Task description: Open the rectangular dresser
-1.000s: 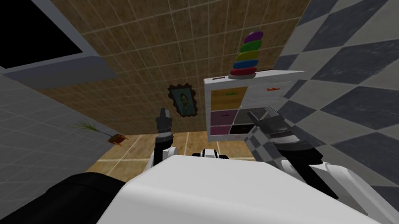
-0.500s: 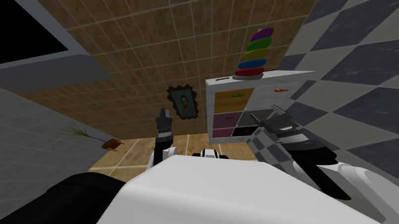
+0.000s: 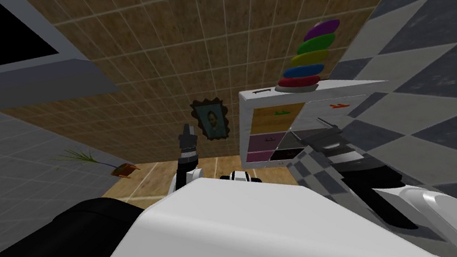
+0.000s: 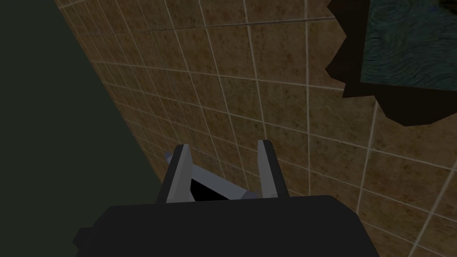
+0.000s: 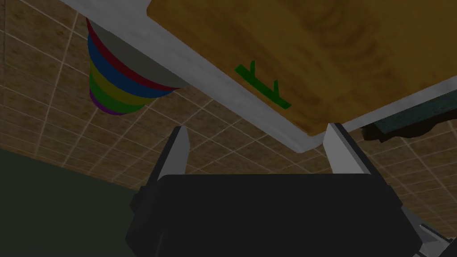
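Home room: framed portrait (image 3: 211, 118), dresser (image 3: 269, 120), ring-stack toy (image 3: 309, 59), potted plant (image 3: 113, 166)

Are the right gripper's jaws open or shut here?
Open. The right gripper shows its jaws wide apart in the wrist view, pressing nothing; the green handle of the dresser lies beyond their tips.

light: dim, flat | wrist views: darkest | head view: rolled, corners splayed
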{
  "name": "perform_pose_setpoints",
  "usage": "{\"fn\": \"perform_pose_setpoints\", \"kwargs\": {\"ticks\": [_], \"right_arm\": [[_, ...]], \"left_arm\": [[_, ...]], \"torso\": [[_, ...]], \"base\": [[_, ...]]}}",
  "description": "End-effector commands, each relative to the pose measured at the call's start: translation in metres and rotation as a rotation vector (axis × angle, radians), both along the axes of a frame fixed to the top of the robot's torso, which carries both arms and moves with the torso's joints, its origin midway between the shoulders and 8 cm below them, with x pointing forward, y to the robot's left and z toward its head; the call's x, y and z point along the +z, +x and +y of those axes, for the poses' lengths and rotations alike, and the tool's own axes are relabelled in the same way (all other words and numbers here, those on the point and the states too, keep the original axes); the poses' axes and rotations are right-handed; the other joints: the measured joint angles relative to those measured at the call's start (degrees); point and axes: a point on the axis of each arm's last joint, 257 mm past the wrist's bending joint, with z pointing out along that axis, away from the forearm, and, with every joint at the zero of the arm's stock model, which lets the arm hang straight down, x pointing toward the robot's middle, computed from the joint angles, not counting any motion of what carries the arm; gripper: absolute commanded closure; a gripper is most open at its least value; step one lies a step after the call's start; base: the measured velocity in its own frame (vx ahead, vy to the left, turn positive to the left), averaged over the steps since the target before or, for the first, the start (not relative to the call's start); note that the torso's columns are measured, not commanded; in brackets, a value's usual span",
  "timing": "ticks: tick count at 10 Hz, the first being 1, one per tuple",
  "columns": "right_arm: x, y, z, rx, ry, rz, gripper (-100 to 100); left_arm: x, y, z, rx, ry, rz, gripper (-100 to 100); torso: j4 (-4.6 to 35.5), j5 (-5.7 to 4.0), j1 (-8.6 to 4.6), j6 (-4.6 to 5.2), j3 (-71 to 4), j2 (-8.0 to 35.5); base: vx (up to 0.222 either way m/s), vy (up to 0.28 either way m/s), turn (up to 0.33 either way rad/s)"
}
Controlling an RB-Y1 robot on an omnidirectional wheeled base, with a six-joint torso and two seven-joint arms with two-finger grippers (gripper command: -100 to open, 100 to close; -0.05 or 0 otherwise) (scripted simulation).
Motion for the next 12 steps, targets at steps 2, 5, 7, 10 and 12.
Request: {"fn": "perform_pose_setpoints", "kwargs": {"ticks": [2,5,7,10,12], "right_arm": [[0.002,0.003,-0.014,-0.048,-0.203,-0.019,-100],[0.005,0.006,-0.023,-0.078,-0.336,-0.033,-100],[0.008,0.007,-0.030,-0.098,-0.435,-0.044,-100],[0.017,0.006,-0.033,-0.097,-0.453,-0.048,-100],[0.013,0.007,-0.032,-0.098,-0.453,-0.047,100]], "left_arm": [[0.000,0.000,0.000,0.000,0.000,0.000,0],[0.000,0.000,0.000,0.000,0.000,0.000,0],[0.000,0.000,0.000,0.000,0.000,0.000,0],[0.000,0.000,0.000,0.000,0.000,0.000,0],[0.000,0.000,0.000,0.000,0.000,0.000,0]], "torso": [[-0.01,-0.02,-0.07,0.00,-0.02,-0.03],[0.00,0.00,-0.02,0.00,-0.01,-0.01],[-0.01,-0.03,-0.08,0.00,-0.02,-0.03],[0.01,-0.02,-0.07,0.00,0.03,0.06],[-0.02,-0.02,-0.06,-0.01,-0.03,-0.02]], "base": [[0.103,0.069,-0.007],[0.086,0.066,-0.010],[0.078,0.047,-0.014],[0.080,0.048,-0.021],[0.039,0.018,-0.003]]}}
